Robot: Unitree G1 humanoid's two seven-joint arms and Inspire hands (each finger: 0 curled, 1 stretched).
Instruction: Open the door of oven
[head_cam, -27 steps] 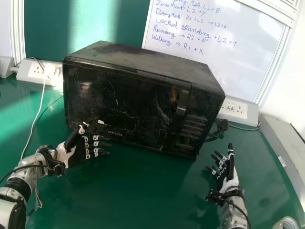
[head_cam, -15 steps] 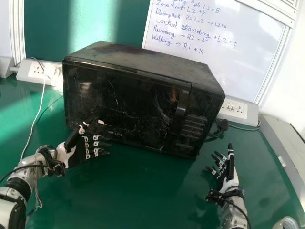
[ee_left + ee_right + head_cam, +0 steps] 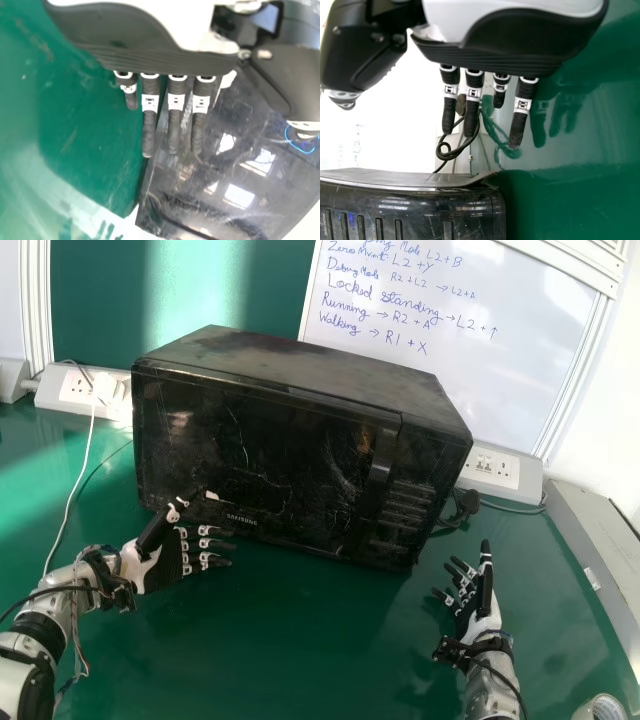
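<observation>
Holds the left hand (image 3: 143,570) with fingers straight and apart by the lower left of the oven (image 3: 300,365), whether touching or not impossible to tell, and the right hand (image 3: 484,618) with fingers likewise extended, near its right end. From the head view, takes in the oven on the green table (image 3: 300,650), door (image 3: 250,450) shut; from the left wrist, catches bright reflections (image 3: 240,195) on its dark front, and from the right, a looped black cable (image 3: 451,156) beyond the fingers.
</observation>
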